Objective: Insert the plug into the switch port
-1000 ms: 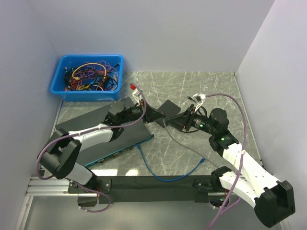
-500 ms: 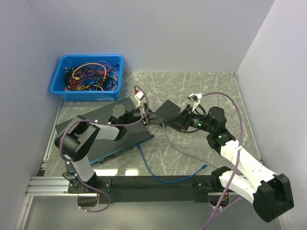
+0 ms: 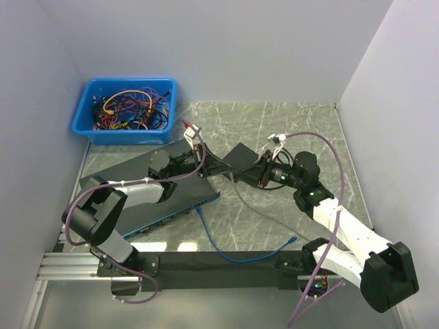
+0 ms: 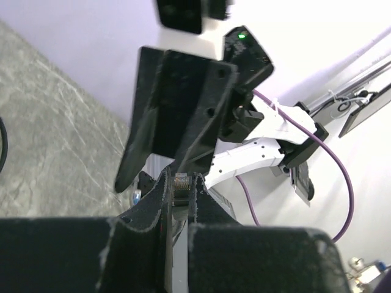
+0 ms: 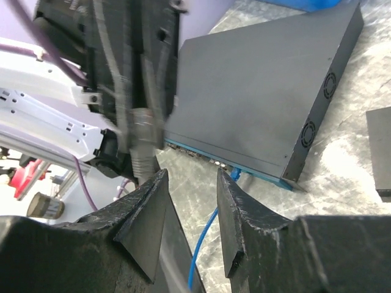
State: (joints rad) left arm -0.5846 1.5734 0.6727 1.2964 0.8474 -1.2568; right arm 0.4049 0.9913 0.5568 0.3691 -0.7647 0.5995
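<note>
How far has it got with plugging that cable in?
Done: the left jaws are shut on the small clear plastic plug. In hand: the right jaws stand open close beside it. Left: bringing the plug to the flat black network switch and pushing it into a port.

The switch [image 3: 182, 199] is lying at an angle on the left half of the counter [image 3: 274, 123]. Behind it, in the far left corner, a bin [image 3: 81, 113] is standing with loose cables [image 3: 130, 106] in it. A cable [image 5: 206, 241] is running forward from the switch's near side. Just right of the switch, the left claw [image 3: 204, 159] and the right claw [image 3: 236, 168] are facing each other closely.
</note>
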